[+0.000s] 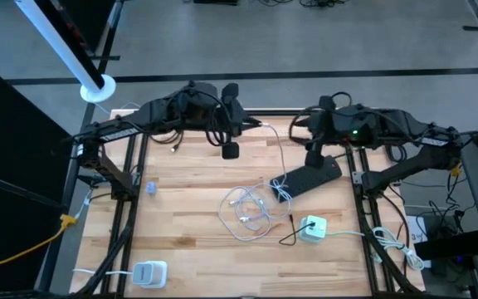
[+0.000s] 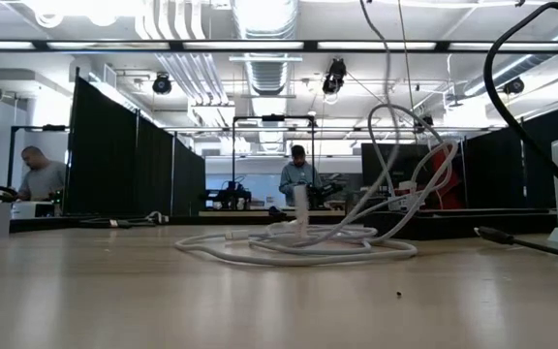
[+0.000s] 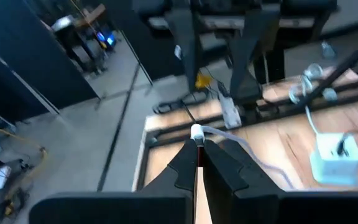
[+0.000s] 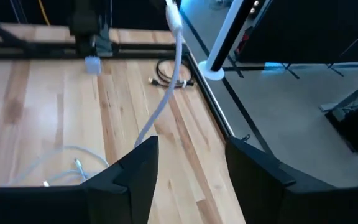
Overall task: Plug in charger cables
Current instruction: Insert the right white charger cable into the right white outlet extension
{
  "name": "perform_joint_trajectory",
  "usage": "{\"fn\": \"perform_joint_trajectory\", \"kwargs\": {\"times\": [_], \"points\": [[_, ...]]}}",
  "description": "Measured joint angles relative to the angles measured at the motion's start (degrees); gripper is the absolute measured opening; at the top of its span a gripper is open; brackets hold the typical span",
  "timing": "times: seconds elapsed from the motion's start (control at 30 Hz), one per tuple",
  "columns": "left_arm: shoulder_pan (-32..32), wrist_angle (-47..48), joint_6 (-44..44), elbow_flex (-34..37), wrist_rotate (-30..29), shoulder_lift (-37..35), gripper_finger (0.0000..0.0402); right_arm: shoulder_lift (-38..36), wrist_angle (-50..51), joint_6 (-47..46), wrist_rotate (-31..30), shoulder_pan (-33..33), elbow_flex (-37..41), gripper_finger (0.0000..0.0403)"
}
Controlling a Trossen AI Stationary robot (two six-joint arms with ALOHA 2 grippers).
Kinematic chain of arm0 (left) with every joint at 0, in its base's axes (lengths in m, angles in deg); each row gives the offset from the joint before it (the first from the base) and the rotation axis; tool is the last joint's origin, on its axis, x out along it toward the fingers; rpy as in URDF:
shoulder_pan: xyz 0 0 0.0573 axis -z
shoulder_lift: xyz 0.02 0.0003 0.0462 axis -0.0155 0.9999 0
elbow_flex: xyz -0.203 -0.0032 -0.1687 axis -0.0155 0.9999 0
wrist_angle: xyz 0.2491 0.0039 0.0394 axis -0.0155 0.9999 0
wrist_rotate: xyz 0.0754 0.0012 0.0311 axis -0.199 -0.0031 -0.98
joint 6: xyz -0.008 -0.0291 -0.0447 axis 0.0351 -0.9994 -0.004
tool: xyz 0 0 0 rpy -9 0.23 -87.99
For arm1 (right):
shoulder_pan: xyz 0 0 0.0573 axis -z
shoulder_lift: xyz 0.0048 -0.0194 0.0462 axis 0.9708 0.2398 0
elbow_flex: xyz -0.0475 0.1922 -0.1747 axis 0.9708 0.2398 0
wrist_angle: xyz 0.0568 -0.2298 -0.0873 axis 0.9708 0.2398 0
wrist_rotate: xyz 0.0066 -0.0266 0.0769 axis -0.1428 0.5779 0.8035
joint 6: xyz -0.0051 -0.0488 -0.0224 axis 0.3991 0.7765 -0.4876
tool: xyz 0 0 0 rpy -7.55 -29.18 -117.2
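Note:
My left gripper [image 1: 249,124], raised over the table's far middle, is shut on the plug end of a white charger cable [image 1: 279,154]. The cable slopes down to a pile of looped white cables [image 1: 251,212] lying on the wood, also in the low view [image 2: 298,237]. My right gripper [image 4: 191,155] hangs raised at the far right, facing the left one, open with nothing between its fingers. The held cable [image 4: 166,87] passes in front of it. A black power strip [image 1: 307,177] lies beside the pile. A black cable coil [image 4: 166,71] lies at the far left. My left gripper pinches the white cable's plug end [image 3: 196,132] between its two fingertips, and the plug shows just past them. The fingers come from the table's left, nearly level and tipped a little down. The plug end is lifted clear, and the cable trails slack down to the pile.
A white charger block [image 1: 312,228] with a black cord in it stands near right, and another block [image 1: 149,272] stands at the near left. A small grey piece [image 1: 151,188] lies left of centre. A yellow cable [image 1: 23,245] runs off the table's left. People stand in the room behind [image 2: 298,174].

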Motion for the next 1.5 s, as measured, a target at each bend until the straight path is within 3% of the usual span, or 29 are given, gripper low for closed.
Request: {"fn": "perform_joint_trajectory", "kwargs": {"times": [0.13, 0.4, 0.63, 0.73, 0.83, 1.17, 1.5], "points": [[0.2, -3.5, -0.6, 0.0, 3.3, -1.5, 0.0002, -1.2, -7.3, 2.1, 0.1, 0.0, 2.0, 0.0162], [1.0, -6.5, -5.6, 0.0, 4.4, -4.4, 0.0002, -0.3, -36.3, 14.2, 6.3, 0.0, 7.6, 0.0161], [2.3, -7.9, -9.7, 0.0, 7.0, -6.9, 0.0002, 3.1, -46.6, 23.5, 6.9, 0.0, 7.9, 0.0151], [2.6, -8.1, -10.0, 0.0, 7.0, -7.4, 0.0002, 4.0, -52.3, 22.4, 11.2, 0.0, 7.8, 0.0149], [2.7, -7.8, -10.0, 0.0, 7.0, -7.3, 0.0002, 5.5, -54.9, 19.1, 15.2, 0.0, 7.8, 0.0149], [2.8, -7.7, -10.0, 0.1, 8.8, -6.5, 0.0002, 7.7, -56.1, 10.5, 15.6, 0.0, 6.8, 0.0148], [3.0, -7.7, -9.9, 0.1, 8.8, -6.5, 0.0002, 7.5, -56.5, 8.0, 15.6, 0.0, 6.8, 0.0082]]}}
